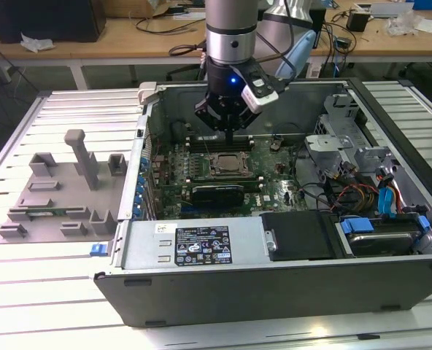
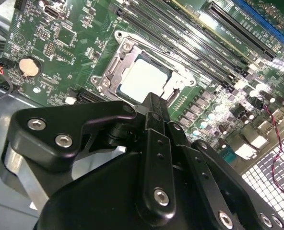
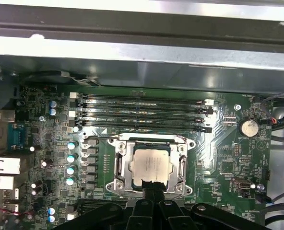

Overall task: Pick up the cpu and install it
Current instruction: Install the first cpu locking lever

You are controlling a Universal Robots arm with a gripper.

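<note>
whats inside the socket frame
The cpu lies inside the socket frame, silver top showing. The end effector hides part of its edge in the first wrist view; anything beneath it is covered.

Tool (image 1: 230,137) over cpu (image 3: 151,165), case walls (image 1: 274,292) around

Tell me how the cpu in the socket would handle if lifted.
Likely rigid: the cpu is a flat square with a metal top. Probably slippery, as that top looks smooth and shiny. Lying flat inside the socket frame, it seems unlikely to roll.
</note>
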